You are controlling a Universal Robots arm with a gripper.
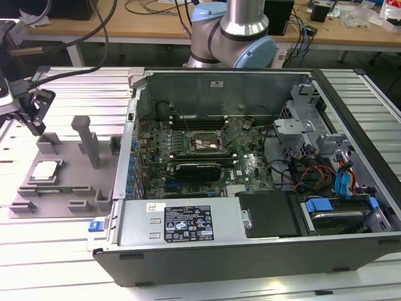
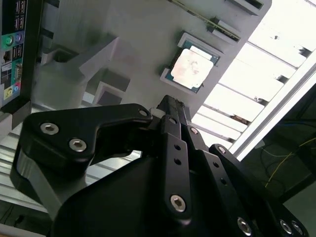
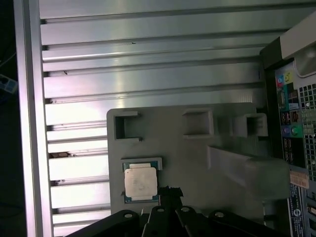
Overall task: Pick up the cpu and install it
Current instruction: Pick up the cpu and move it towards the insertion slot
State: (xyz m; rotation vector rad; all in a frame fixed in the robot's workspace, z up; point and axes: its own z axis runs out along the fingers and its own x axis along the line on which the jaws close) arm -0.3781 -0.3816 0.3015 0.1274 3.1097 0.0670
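The cpu (image 1: 45, 170) lies flat in a recess of the grey tray (image 1: 62, 188), at the exterior view's left, its silver top facing up. In both wrist views the cpu (image 2: 193, 66) (image 3: 140, 181) lies just beyond my fingertips. My gripper (image 1: 39, 130) hangs over the tray's far side, above and apart from the chip. Its black fingers meet at a narrow tip (image 2: 170, 101) (image 3: 170, 190), so it is shut with nothing in it. The motherboard's cpu socket (image 1: 202, 143) sits inside the open computer case (image 1: 188, 232), its levers raised.
Upright grey blocks (image 1: 86, 138) stand on the tray between the cpu and the case wall. The case holds cables, a drive bay (image 1: 332, 210) and a black cover. The arm's base (image 1: 232, 31) rises behind the case. Everything rests on a slatted aluminium table (image 1: 50, 251).
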